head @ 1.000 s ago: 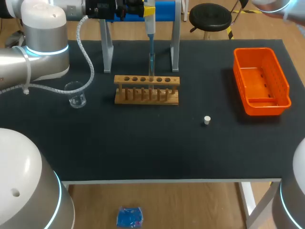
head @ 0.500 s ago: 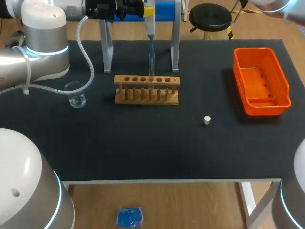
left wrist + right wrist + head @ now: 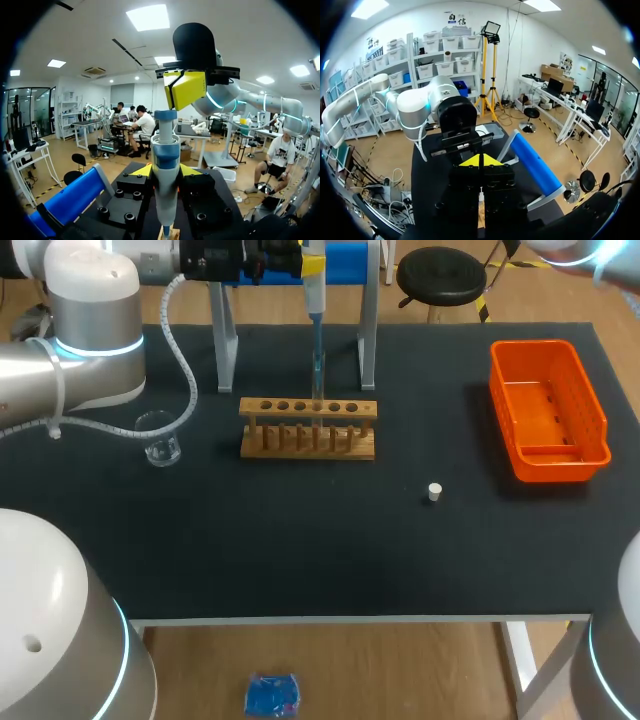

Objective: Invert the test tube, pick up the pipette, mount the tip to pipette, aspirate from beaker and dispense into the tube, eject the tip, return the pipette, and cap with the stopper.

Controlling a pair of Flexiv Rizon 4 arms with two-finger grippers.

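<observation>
In the head view my left gripper (image 3: 296, 260) holds the blue and white pipette (image 3: 315, 292) upright above the wooden rack (image 3: 308, 428). Its thin tip (image 3: 318, 345) runs down into the test tube (image 3: 318, 380) standing in the rack. In the left wrist view my left gripper (image 3: 165, 171) is shut on the pipette (image 3: 165, 190) body. Right above, my right gripper (image 3: 186, 89) is shut, its yellow tips resting on the pipette's top. In the right wrist view my right gripper (image 3: 480, 161) shows shut. The glass beaker (image 3: 160, 437) stands left of the rack. The white stopper (image 3: 434, 492) lies to the rack's right.
An orange bin (image 3: 548, 410) sits at the right side of the table. The metal pipette stand (image 3: 368, 335) with a blue bar rises behind the rack. My left arm's cable (image 3: 182, 350) hangs over the beaker's area.
</observation>
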